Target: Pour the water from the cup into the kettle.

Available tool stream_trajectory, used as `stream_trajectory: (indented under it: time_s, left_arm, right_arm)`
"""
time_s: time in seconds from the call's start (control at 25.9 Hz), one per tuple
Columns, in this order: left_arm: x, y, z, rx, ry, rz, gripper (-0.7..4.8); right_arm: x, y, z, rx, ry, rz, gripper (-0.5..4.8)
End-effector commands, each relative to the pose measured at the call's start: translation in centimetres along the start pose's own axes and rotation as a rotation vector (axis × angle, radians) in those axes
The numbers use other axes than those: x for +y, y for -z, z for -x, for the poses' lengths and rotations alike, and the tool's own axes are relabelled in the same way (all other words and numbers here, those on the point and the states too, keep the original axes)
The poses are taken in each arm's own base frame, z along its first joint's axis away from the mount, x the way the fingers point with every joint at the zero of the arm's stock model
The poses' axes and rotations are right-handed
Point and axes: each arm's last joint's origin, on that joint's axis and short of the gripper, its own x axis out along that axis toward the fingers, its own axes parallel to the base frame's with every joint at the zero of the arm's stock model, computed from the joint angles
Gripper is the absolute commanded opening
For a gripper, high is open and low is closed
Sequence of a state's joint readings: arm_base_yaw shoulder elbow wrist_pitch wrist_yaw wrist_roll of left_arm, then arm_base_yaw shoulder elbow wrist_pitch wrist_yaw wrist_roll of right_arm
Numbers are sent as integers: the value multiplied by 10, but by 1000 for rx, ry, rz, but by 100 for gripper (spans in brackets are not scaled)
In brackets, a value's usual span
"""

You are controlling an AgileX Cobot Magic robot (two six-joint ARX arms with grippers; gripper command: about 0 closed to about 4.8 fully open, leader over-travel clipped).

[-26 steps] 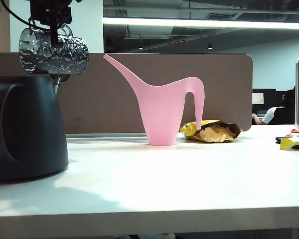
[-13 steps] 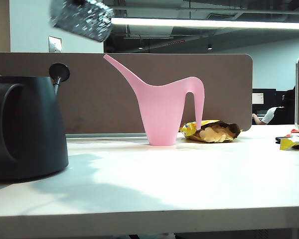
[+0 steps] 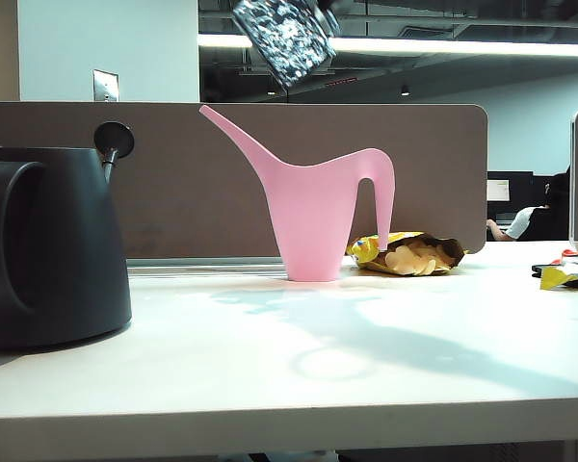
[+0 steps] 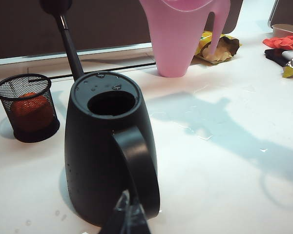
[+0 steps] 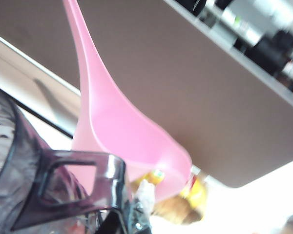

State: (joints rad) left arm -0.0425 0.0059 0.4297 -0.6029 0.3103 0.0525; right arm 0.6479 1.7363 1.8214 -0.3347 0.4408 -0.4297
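Bright overhead striplight; tabletop shadows; wrist view blurred.

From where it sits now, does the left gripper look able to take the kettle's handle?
Probably yes: the left gripper hangs right beside the kettle handle, nothing between them.

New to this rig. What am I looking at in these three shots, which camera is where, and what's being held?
It is a two-armed robot; each arm ends in two-finger jaws with a wrist camera. The side-on shot comes from a fixed camera facing the table. There the right gripper carries the cup, tilted, high above the pink watering can; its wrist view shows the jaws shut on the cup handle. The left gripper waits just beside the black kettle, jaws together, holding nothing. Also present: a chip bag and a mesh pot.
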Motion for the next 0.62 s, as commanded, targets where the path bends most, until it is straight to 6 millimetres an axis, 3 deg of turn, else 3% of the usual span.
stream_trajectory:
  time_s: [0.04,0.15,0.5,0.62]
  left_arm:
    - [0,-3,1,-15,0,-8,-5]
    - [0,-3,1,-16,0,-8,-5]
    - [0,-3,1,-16,0,-8,-5]
    - [0,-3,1,-16,0,-7,-5]
  right_arm:
    - [-9,10,-5,7,-74,-142,-4]
    - [-9,31,-15,43,-110,-230,-4]
    - [14,86,-35,78,-154,-334,-4]
    - [16,118,-46,65,-177,-475,-4]
